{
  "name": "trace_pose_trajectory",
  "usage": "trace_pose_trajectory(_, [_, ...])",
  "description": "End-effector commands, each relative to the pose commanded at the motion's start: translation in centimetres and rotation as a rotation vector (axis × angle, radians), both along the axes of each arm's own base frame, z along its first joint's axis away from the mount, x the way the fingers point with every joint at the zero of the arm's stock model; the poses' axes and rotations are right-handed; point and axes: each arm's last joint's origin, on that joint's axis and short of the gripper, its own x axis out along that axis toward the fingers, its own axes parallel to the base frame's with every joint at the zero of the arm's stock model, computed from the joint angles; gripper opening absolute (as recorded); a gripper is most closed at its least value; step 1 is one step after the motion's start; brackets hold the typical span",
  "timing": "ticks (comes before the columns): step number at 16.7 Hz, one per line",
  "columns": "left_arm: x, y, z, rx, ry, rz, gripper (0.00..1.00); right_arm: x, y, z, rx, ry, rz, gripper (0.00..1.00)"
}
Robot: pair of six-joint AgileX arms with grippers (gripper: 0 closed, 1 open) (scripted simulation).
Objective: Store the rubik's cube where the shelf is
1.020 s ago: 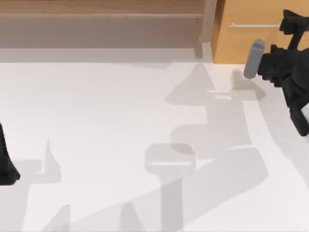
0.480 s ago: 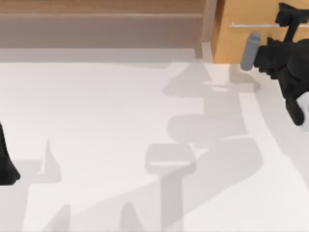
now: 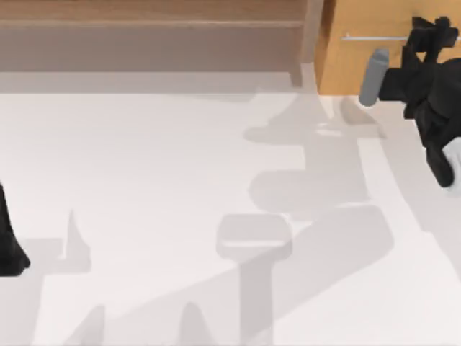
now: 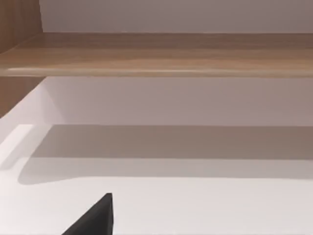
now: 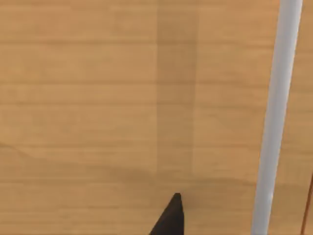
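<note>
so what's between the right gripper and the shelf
In the top view, the right gripper sits at the cabinet front by its handle. Between it and the shelf lies cabinet front, then the shelf's end post.

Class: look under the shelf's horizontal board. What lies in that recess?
Under the shelf board, the left wrist view shows white table top in shadow, with nothing lying in the visible part; its ends are cut off.

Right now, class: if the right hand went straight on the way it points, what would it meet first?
Probably the cabinet front, beside its silver handle. The right hand faces that orange-wood panel at the table's far right; how near it is, I cannot tell.
</note>
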Motion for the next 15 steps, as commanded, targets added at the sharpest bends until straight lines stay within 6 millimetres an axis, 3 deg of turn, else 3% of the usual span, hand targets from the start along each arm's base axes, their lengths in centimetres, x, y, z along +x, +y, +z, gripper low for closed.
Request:
trace_pose_trajectory(5, [0.00, 0.00, 0.00, 0.000, 0.000, 0.000, 1.00, 0.00, 0.00, 0.00, 0.000, 0.000, 0.000, 0.02])
trace_pose_trajectory(15, [0.00, 0.00, 0.00, 0.000, 0.000, 0.000, 1.00, -0.12, 0.15, -0.07, 0.002, 0.004, 0.004, 0.00])
